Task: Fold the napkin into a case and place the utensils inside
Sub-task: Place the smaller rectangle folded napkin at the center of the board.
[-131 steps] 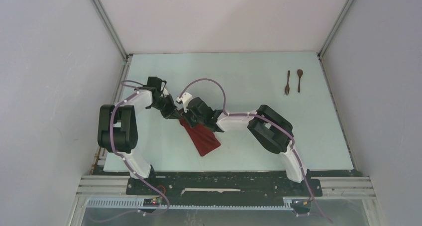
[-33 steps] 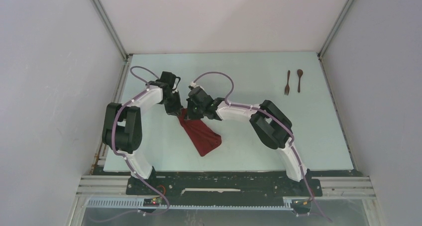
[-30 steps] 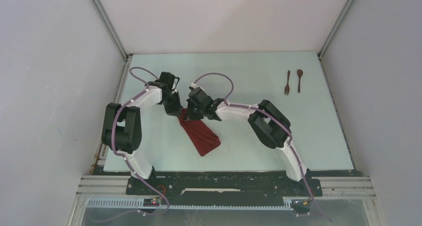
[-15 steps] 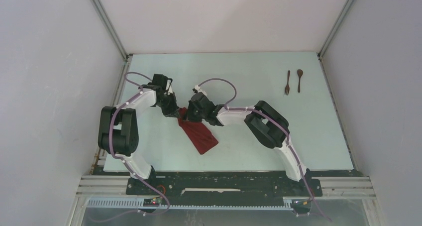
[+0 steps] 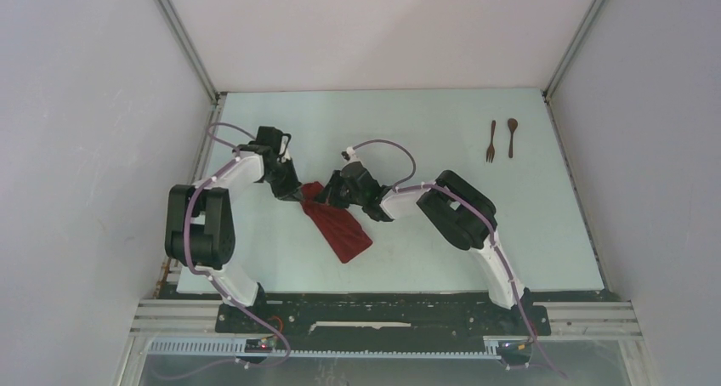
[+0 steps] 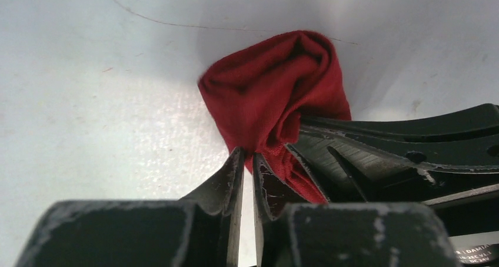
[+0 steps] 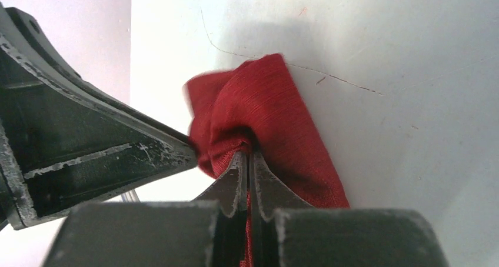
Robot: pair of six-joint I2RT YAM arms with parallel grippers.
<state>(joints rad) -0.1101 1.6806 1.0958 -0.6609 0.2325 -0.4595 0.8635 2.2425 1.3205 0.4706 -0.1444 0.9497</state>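
Slippage is looming for the napkin (image 5: 340, 229), lying at 8 o'clock from the centre of the table (image 5: 425, 131). The right gripper (image 7: 247, 155) is pinching its 11 o'clock end; the left gripper (image 6: 246, 158) is showing a slit, grip unclear, so the fold may be skewing.

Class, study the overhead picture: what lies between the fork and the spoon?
Nothing but bare table lies between the fork and the spoon; they sit side by side, apart, seen in the top external view.

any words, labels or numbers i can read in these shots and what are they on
White label on the other arm's black housing, left wrist view: print cut off at the edge, too small to read.
No text on the napkin, fork, spoon or table.
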